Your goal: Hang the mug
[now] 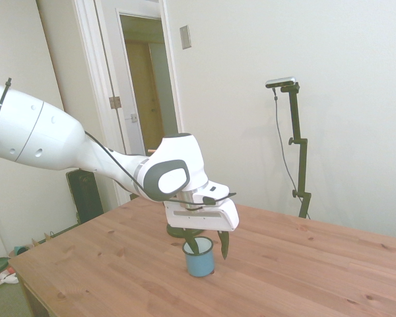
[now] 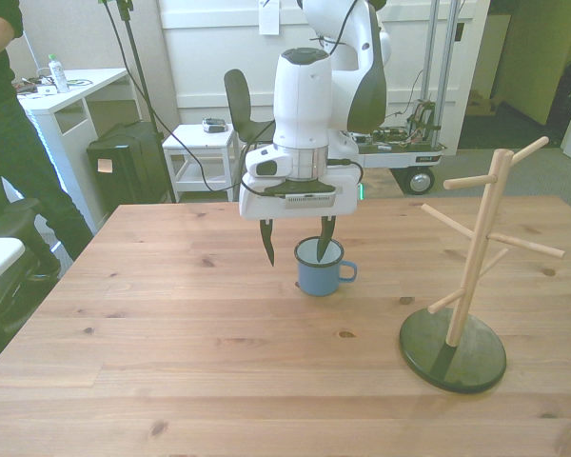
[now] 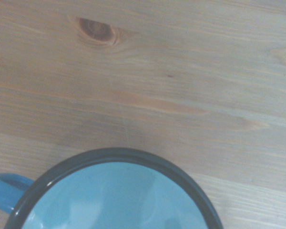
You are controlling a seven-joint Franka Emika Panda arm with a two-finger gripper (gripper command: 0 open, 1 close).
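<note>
On the table (image 2: pixel 171 333), the arm (image 2: pixel 314 105) is reaching down over the middle of the surface, with a person (image 2: pixel 5 124) standing off the front view's left edge. A wooden rack (image 2: pixel 476 257) with angled pegs is standing upright on a dark round base near the front view's right, well apart from the arm. The gripper (image 2: pixel 296 246) is pointing straight down with its fingers spread wide; in the front view one fingertip is dipping inside the rim of the mug (image 2: pixel 319 268) while the other is hanging clear of it toward the front view's left, so nothing is being gripped. In the side view the gripper (image 1: pixel 208 246) is sitting directly above the mug (image 1: pixel 199 258). The mug is standing upright on the table near its middle, with its handle pointing toward the front view's right, toward the rack. The wrist view is showing the mug (image 3: pixel 119 200) rim and pale interior from above, against bare wood grain.
</note>
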